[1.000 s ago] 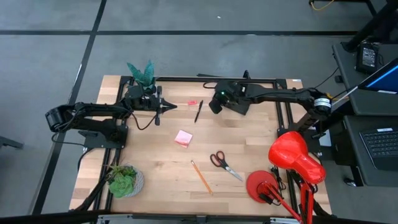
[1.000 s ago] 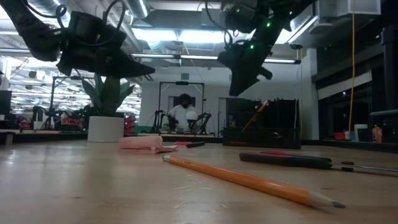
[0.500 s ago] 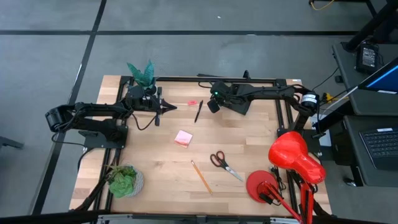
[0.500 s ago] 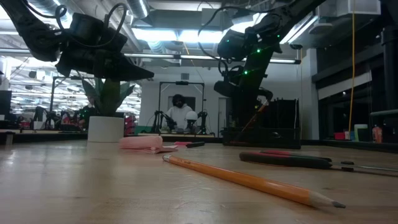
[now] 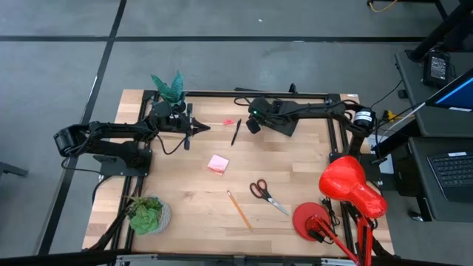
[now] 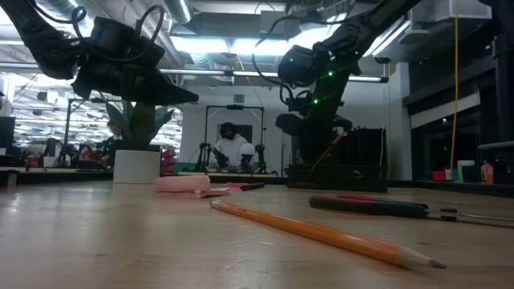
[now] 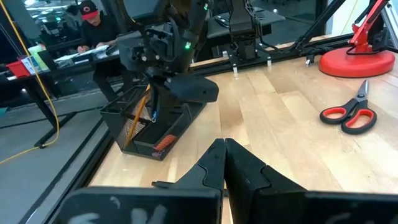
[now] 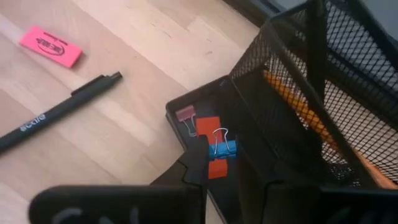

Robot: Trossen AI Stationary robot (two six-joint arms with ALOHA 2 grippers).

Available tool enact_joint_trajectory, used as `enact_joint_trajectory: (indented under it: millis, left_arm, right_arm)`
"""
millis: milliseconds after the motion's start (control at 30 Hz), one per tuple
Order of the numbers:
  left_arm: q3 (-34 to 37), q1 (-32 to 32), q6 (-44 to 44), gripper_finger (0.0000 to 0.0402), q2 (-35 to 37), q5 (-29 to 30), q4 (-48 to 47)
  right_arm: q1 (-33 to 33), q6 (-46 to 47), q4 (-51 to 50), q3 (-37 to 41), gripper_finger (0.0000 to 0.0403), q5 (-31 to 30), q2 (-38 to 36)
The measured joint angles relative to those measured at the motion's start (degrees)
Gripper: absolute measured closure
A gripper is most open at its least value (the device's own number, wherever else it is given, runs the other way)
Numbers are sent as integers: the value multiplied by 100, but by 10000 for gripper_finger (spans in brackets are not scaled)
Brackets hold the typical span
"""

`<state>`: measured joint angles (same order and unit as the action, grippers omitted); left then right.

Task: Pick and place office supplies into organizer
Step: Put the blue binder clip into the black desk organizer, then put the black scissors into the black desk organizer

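A pencil (image 5: pixel 239 210) lies at the lower centre of the table (image 5: pixel 192 192), long axis diagonal, tip toward the lower right. Scissors (image 5: pixel 267 195) sit just right of it, blades pointing lower right. Higher up lie a pink pad (image 5: pixel 217 164) and a pen (image 5: pixel 236 132), nearly upright. The left end effector (image 5: pixel 203 127), upper left, is closed and empty. The right end effector (image 8: pixel 227 174) hovers over the organizer (image 7: pixel 155 121); cannot tell its grip.
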<state>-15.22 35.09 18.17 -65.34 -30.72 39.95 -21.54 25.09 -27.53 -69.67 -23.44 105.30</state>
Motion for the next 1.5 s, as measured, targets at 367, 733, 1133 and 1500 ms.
enact_joint_trajectory:
  millis: [367, 733, 1133, 1500]
  left_arm:
    - [0, 0, 2, 400, 0, 15, 3]
    - [0, 0, 2, 399, 0, 19, 2]
    - [0, 0, 2, 400, 0, 20, 2]
    - [0, 0, 4, 399, 0, 20, 6]
  right_arm:
    - [-44, -3, 22, 0, 350, -2, 135]
    - [-44, -106, -8, 7, 325, 10, 155]
    - [-48, -311, 15, 7, 265, 10, 155]
    - [3, -683, 37, -85, 269, 10, 148]
